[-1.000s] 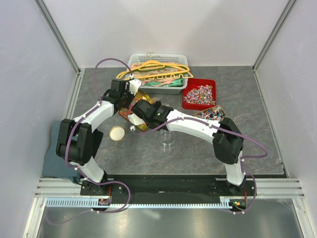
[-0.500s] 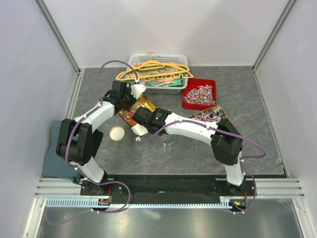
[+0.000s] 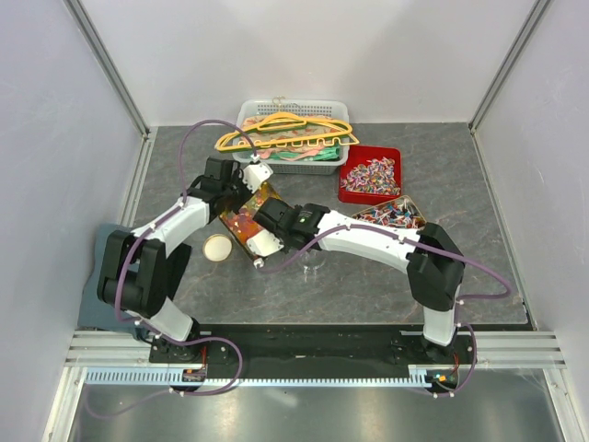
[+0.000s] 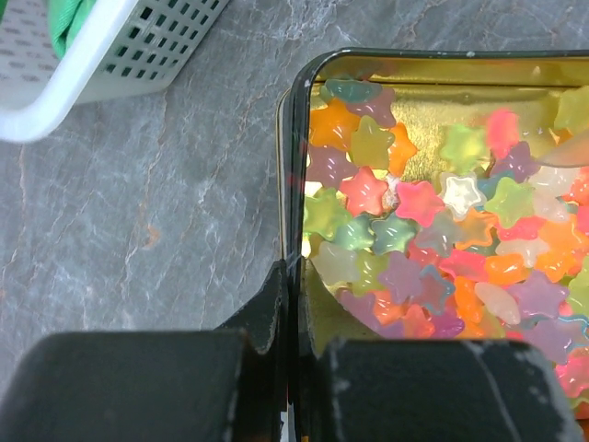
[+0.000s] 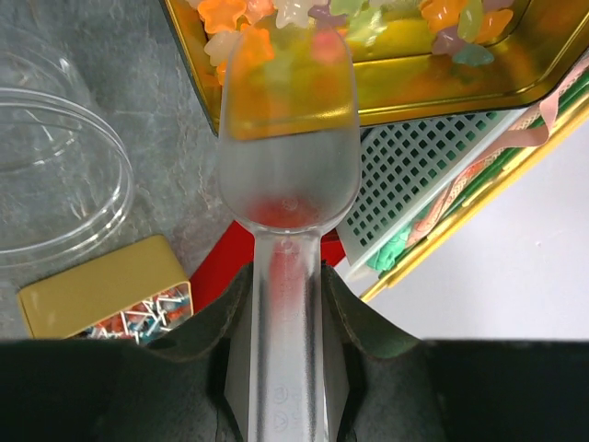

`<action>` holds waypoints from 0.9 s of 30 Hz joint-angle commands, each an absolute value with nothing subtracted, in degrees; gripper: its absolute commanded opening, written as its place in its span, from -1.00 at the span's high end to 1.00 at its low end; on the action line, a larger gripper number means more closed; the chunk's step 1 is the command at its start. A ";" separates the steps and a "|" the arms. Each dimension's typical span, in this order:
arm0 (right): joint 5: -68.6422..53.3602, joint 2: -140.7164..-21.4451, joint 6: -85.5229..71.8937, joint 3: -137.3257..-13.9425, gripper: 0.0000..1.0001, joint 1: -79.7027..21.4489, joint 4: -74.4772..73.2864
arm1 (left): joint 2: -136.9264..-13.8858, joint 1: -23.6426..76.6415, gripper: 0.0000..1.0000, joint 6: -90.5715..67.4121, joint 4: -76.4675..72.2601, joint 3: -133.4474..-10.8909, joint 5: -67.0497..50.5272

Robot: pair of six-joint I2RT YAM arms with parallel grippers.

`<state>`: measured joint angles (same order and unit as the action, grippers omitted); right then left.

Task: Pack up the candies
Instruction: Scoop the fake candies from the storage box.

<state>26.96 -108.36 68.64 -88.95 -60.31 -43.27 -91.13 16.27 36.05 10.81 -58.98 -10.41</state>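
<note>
Candies (image 4: 414,230) fill the tin (image 4: 296,110) my left gripper (image 4: 293,276) pinches; my right gripper (image 5: 287,308) clamps an empty scoop (image 5: 287,157), cup (image 5: 55,175) at twelve o'clock unfilled.

Basket (image 3: 304,168) stands just beyond the tin (image 3: 241,221); bare table (image 3: 368,295) lies open nearer the arm bases

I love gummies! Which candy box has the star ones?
The gold tin held by the left gripper; the red tray and the other tin hold wrapped sweets.
</note>
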 commanded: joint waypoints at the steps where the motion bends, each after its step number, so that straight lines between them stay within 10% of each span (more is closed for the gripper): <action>1: 17.23 -107.67 66.10 -86.75 1.00 -60.21 -41.13 | -84.46 18.28 0.97 33.22 0.53 -60.11 -17.06; 27: 11.15 -108.38 54.39 -84.74 1.00 -58.09 -37.63 | -82.70 18.46 0.97 27.60 -5.98 -53.88 -18.28</action>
<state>17.96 -105.97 55.22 -87.09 -56.84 -41.91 -86.63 16.75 34.68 4.05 -52.93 -8.88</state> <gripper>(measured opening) 0.349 0.040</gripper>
